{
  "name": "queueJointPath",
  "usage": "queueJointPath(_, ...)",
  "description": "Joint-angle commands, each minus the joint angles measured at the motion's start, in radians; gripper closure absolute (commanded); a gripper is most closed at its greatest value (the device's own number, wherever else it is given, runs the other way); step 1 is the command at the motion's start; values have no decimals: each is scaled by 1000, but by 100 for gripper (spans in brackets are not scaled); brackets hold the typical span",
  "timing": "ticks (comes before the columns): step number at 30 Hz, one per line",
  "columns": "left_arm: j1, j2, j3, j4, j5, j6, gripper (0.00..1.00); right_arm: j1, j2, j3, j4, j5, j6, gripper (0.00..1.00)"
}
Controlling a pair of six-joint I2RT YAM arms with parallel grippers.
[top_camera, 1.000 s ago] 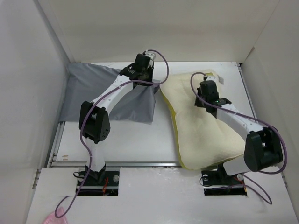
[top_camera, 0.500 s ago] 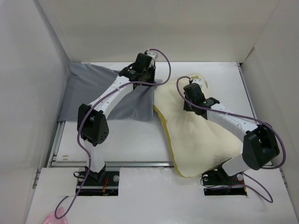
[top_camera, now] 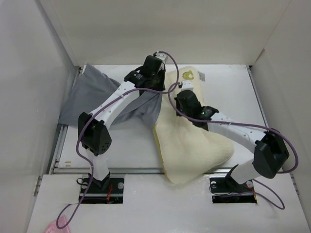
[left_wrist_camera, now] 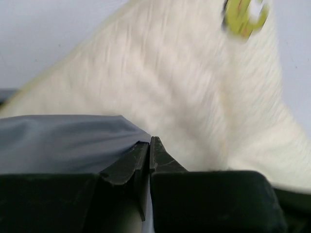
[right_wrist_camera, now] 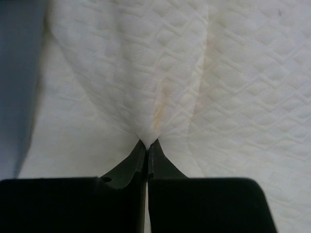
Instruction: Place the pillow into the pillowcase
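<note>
At the far left of the table (top_camera: pixel 233 82), your pillowcase (top_camera: pixel 95 94) lies rumpled, its right edge pinched in the clamped left gripper (left_wrist_camera: pixel 149 145). Just beside it, the pillow (top_camera: pixel 192 145) stretches diagonally toward the near edge, and your right gripper (right_wrist_camera: pixel 147 147) is clenched on a fold of its quilted fabric.

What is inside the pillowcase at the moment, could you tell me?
Its inside is hidden by its own grey cloth. The pillowcase, pinched at its edge by the left gripper, looks limp, and the pillow, held by the right gripper, lies outside, beside it.
</note>
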Motion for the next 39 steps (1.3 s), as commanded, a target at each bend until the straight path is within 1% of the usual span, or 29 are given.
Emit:
queueJointPath(1, -3, 38, 114, 16, -11, -35, 100, 97, -66, -71, 39, -37, -7, 100)
queueJointPath(4, -3, 50, 114, 2, -11, -35, 100, 108, -47, -83, -48, 52, 98, 100)
queueJointPath(5, -3, 29, 100, 2, -11, -35, 100, 108, -36, -83, -79, 92, 116, 100)
queueJointPath(6, -3, 13, 61, 2, -27, -35, 100, 108, -25, -56, -111, 176, 135, 100)
queueJointPath(7, -3, -6, 36, 2, -52, -35, 100, 108, 5, -40, -177, 217, 150, 100)
queueJointPath(9, -3, -69, -12, 2, -84, -47, 100, 108, 33, -14, -226, 302, 175, 100)
queueJointPath(10, -3, -92, -57, 2, -84, -47, 100, 108, 47, -5, -239, 316, 175, 100)
queueJointPath(13, -3, -178, -116, 2, -144, -79, 100, 108, 78, 7, -239, 328, 175, 100)
queueJointPath(14, -3, -201, -159, 2, -155, -79, 100, 108, 87, 7, -254, 343, 184, 100)
queueJointPath(15, -3, -247, -205, 2, -164, -110, 100, 108, 87, 29, -266, 377, 204, 100)
queueJointPath(16, -3, -275, -205, 2, -164, -121, 100, 108, 99, 29, -283, 391, 204, 100)
queueJointPath(18, -3, -332, -300, 2, -164, -148, 100, 108, 113, 56, -328, 419, 224, 100)
queueJointPath(19, -3, -387, -337, 2, -164, -177, 100, 108, 125, 67, -328, 419, 224, 100)
queueJointPath(20, -13, -411, -408, 2, -164, -188, 97, 108, 125, 67, -338, 419, 224, 100)
queueJointPath(21, -13, -433, -442, 2, -164, -199, 94, 108, 125, 67, -317, 410, 224, 100)
queueJointPath(22, -13, -462, -470, 2, -164, -211, 90, 108, 125, 67, -299, 396, 188, 100)
queueJointPath(23, -13, -471, -492, -30, -164, -222, 86, 108, 112, 56, -279, 368, 174, 100)
queueJointPath(24, -13, -471, -528, -41, -152, -231, 84, 108, 99, 26, -236, 348, 157, 100)
queueJointPath(26, -23, -481, -539, -87, -161, -254, 83, 108, 55, -8, -201, 313, 127, 100)
queueJointPath(27, -23, -481, -567, -129, -175, -266, 78, 108, 38, -41, -182, 275, 115, 100)
queueJointPath(29, -23, -500, -590, -160, -203, -290, 73, 108, -8, -75, -130, 247, 94, 100)
queueJointPath(30, -23, -501, -599, -180, -219, -300, 68, 108, -23, -91, -113, 223, 85, 100)
queueJointPath(31, -23, -501, -599, -181, -233, -309, 59, 108, -36, -118, -87, 222, 84, 100)
queueJointPath(32, -23, -501, -599, -181, -253, -310, 55, 108, -60, -131, -75, 209, 74, 100)
queueJointPath(33, -23, -491, -589, -181, -262, -300, 49, 108, -72, -141, -64, 209, 58, 100)
queueJointPath(34, -23, -479, -573, -181, -271, -300, 38, 118, -72, -151, -55, 198, 58, 100)
queueJointPath(35, -23, -467, -540, -155, -272, -281, 0, 119, -88, -164, -55, 198, 46, 100)
queueJointPath(37, -23, -407, -495, -86, -272, -222, 0, 128, -99, -165, -44, 210, 32, 100)
queueJointPath(39, -23, -348, -408, -55, -259, -182, 0, 128, -99, -175, -44, 210, 32, 100)
